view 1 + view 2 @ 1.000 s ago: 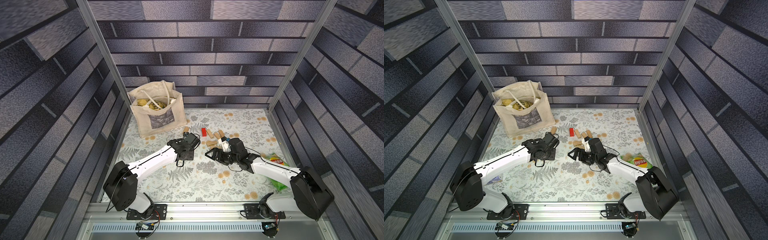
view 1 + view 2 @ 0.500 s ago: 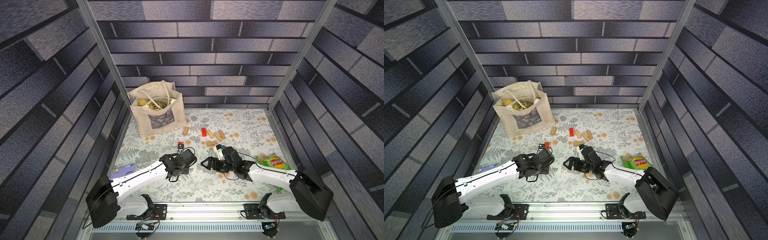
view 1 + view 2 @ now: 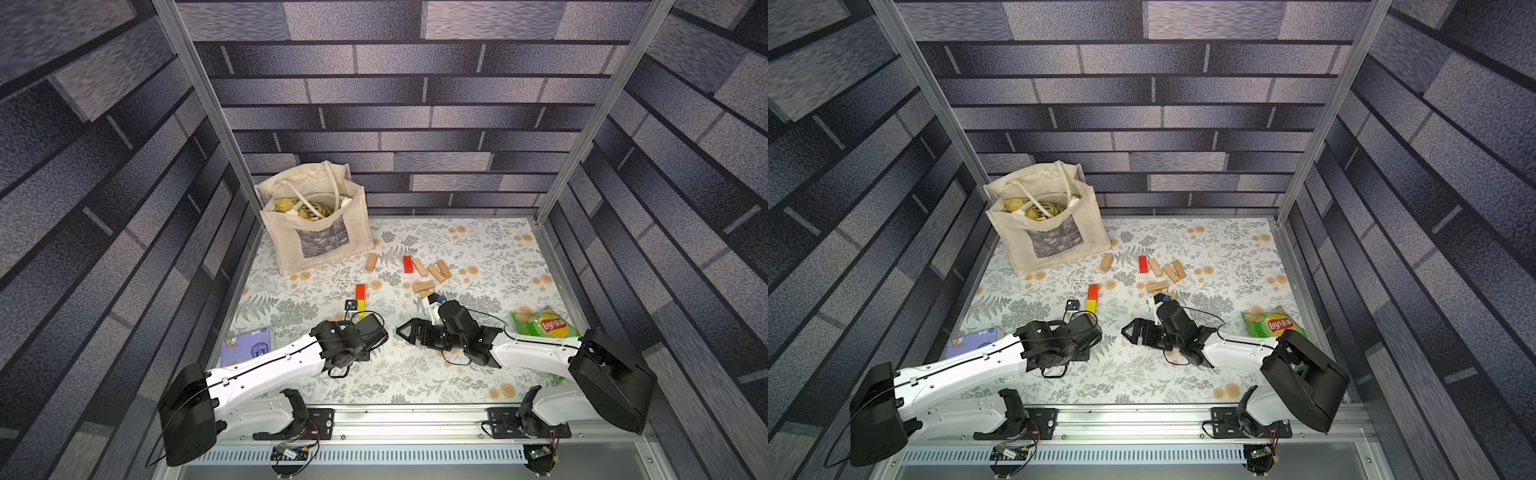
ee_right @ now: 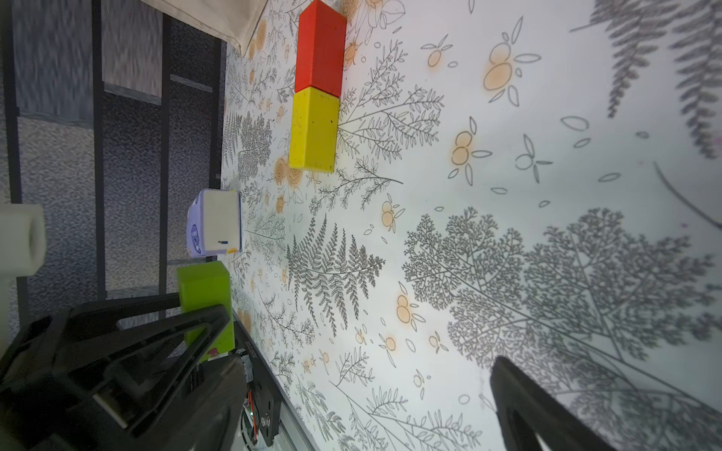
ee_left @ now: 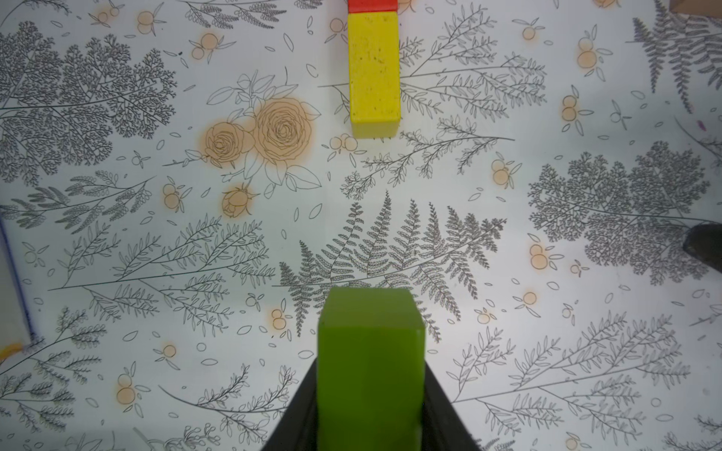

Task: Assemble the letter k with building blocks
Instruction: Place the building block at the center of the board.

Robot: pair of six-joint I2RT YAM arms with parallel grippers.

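My left gripper [image 5: 371, 375] is shut on a green building block [image 5: 371, 351]; the right wrist view shows that green block [image 4: 205, 296] low over the mat. Ahead of it, with a gap between, a yellow block [image 5: 374, 74] lies end to end with a red block [image 3: 360, 291], forming a straight line. In both top views the left gripper [image 3: 370, 328] hides the green block. My right gripper [image 3: 409, 332] is open and holds nothing, just right of the left one. A second red block [image 3: 407, 264] and several plain wooden blocks [image 3: 436, 273] lie further back.
A cloth tote bag [image 3: 318, 224] stands at the back left. A green crisp packet [image 3: 542, 326] lies by the right arm. A purple tissue pack [image 3: 248, 351] lies at the front left. One wooden block [image 3: 371, 262] sits alone near the bag.
Both arms have drawn back toward the table's front edge. The left gripper carried the green block with it, which uncovered the red and yellow blocks lying in a line.
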